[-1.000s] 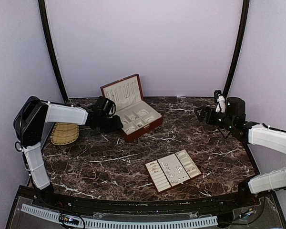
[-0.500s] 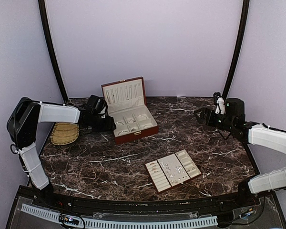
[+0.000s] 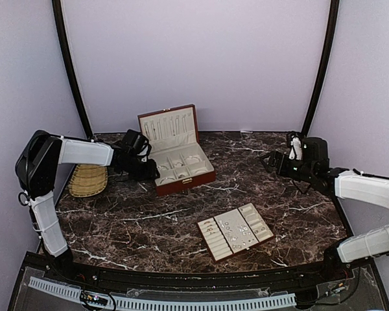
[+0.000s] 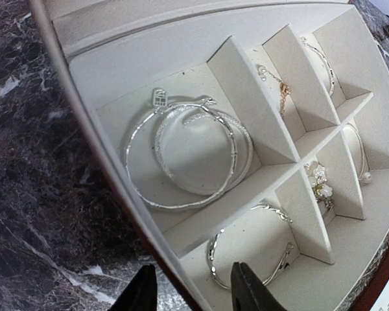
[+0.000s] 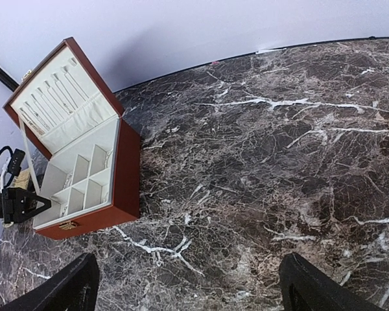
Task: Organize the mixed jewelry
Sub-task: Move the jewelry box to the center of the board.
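The mixed jewelry, several tiny silvery pieces, lies on the cream slotted tray at the front centre. The red-brown wooden box stands open at the back left, and it also shows in the right wrist view. My left gripper is open at the box's left side. In the left wrist view its fingertips straddle the box's wall, beside silver bangles. My right gripper is open and empty above bare marble, right of the box.
A wicker basket sits at the far left edge under my left arm. The box's compartments hold a thin silver bracelet, a gold chain and a white flower piece. Dark curved frame posts stand at both back corners.
The box was turned to face the front and shifted left with my left gripper at its side, and has stayed still since. My right gripper has edged a little left.
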Action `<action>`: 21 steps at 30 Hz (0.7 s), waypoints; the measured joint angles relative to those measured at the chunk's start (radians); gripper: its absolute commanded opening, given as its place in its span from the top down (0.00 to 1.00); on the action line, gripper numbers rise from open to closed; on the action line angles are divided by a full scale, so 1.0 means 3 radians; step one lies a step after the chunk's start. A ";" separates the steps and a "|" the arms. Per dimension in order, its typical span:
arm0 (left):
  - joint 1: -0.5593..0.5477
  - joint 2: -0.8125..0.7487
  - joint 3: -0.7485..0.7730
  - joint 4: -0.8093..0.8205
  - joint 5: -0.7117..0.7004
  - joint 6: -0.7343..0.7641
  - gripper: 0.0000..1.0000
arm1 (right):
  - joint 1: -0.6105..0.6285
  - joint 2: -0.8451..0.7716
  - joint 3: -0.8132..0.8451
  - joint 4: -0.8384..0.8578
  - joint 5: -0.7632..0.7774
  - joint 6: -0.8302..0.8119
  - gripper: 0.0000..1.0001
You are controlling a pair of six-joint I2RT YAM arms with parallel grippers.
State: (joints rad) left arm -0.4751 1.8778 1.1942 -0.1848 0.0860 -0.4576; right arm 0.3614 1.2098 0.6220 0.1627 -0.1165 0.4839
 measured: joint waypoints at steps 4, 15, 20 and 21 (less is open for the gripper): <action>-0.0004 0.0000 -0.0001 0.0014 0.0038 0.0006 0.70 | 0.0041 0.0001 0.0000 -0.0006 0.0045 0.0001 0.02; -0.0048 -0.0196 -0.0272 0.0134 0.0045 0.0146 0.76 | 0.0155 0.0092 0.0013 -0.0028 0.0142 0.0000 0.02; -0.0195 -0.0275 -0.0366 0.0137 0.0028 0.0211 0.77 | 0.0209 0.0107 0.0038 -0.0043 0.0175 0.0000 0.02; -0.0233 -0.0286 -0.0378 0.0137 0.0025 0.0224 0.77 | 0.0217 0.0107 0.0043 -0.0045 0.0184 0.0001 0.02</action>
State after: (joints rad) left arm -0.5449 1.7920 1.0809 -0.1436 0.0937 -0.3904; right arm 0.4267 1.2419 0.6350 0.1493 -0.0612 0.4843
